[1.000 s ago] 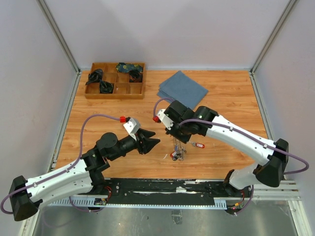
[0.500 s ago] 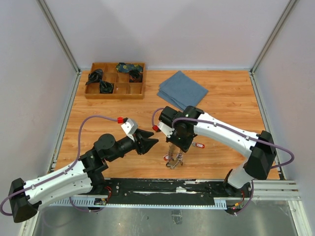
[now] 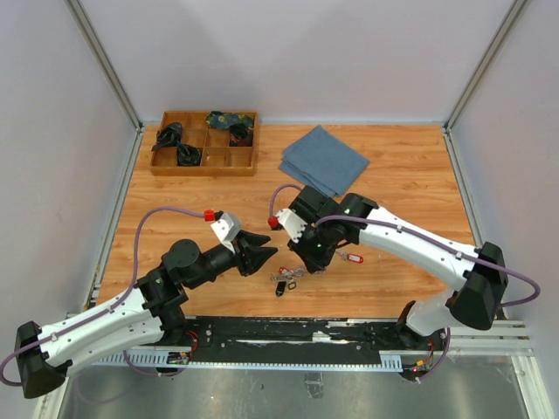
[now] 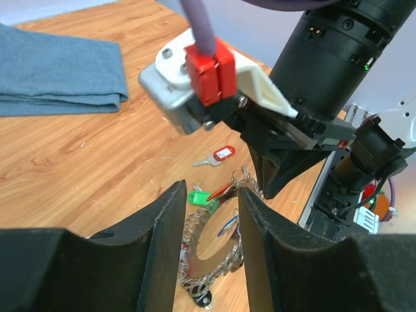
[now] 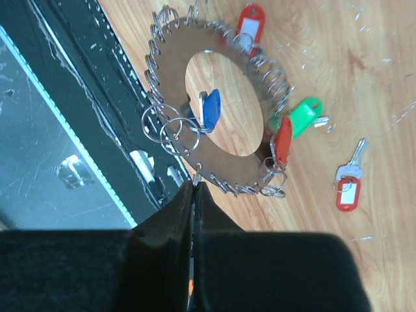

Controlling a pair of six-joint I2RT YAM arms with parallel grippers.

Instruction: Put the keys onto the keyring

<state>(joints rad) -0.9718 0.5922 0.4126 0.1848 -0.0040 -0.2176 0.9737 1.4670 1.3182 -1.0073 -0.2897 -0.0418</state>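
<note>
Keyring (image 5: pixel 170 78): flat annulus fringed with split rings (image 5: pixel 170 127) and tagged keys (image 5: pixel 303 116). Right gripper (image 5: pixel 195 185) clamps its rim; left gripper (image 4: pixel 209 195) parted nearby.

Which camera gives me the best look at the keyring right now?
Right wrist: the keyring fills the view, nearly whole and sharp, with coloured tags distinguishable. Left wrist shows only a slice between its own fingers. Top external shows it tiny and cluttered beside the right arm.

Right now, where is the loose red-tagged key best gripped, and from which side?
Probably its red tag, from straight above, closing across its short width: the loose key lies flat on the table, clear of the keyring, its blade thinner.
</note>
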